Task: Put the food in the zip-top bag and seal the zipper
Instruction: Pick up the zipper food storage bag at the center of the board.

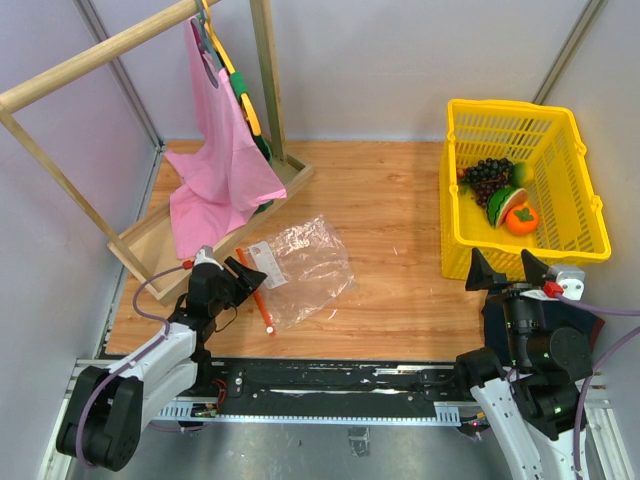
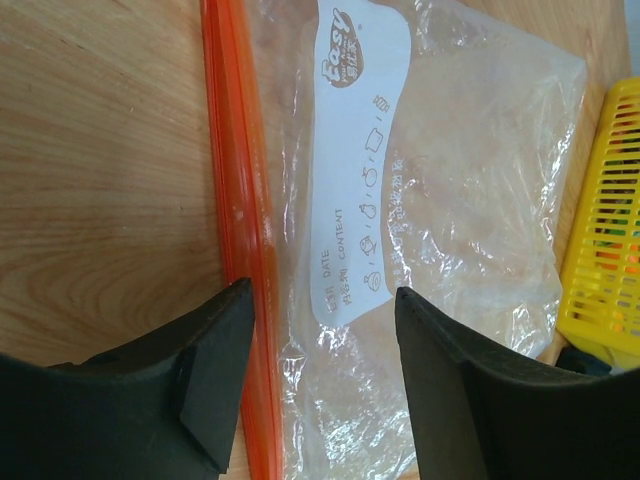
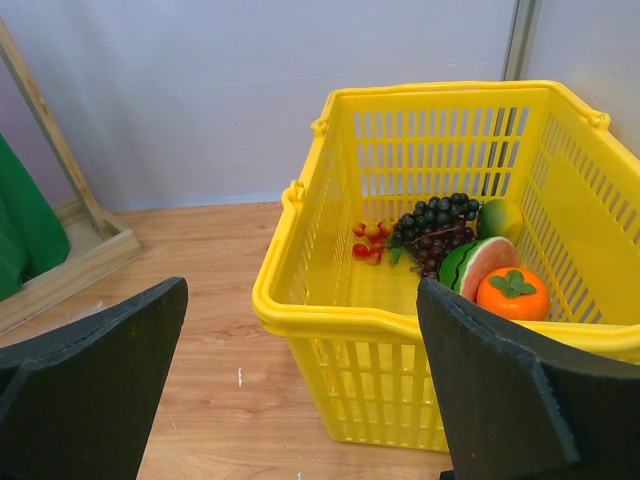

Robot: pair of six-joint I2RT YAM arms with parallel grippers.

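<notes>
The clear zip-top bag (image 1: 305, 262) lies flat on the wooden table, its orange-red zipper (image 1: 254, 289) along the left edge. My left gripper (image 1: 240, 277) is open, its jaws either side of the zipper (image 2: 240, 200) and the white label (image 2: 360, 150). The grape bunch (image 1: 487, 178), watermelon slice (image 1: 500, 203) and persimmon (image 1: 521, 219) lie in the yellow basket (image 1: 470, 255). My right gripper (image 1: 508, 268) is open and empty, just in front of the basket (image 3: 330, 320); its view shows grapes (image 3: 435, 232), watermelon (image 3: 470, 266), persimmon (image 3: 512, 292) and a yellow-green fruit (image 3: 500, 217).
A wooden rack (image 1: 150, 240) with a pink cloth (image 1: 220, 165) on a hanger stands at the back left. Small red cherries (image 3: 368, 242) lie in the basket. Grey walls enclose the table on three sides.
</notes>
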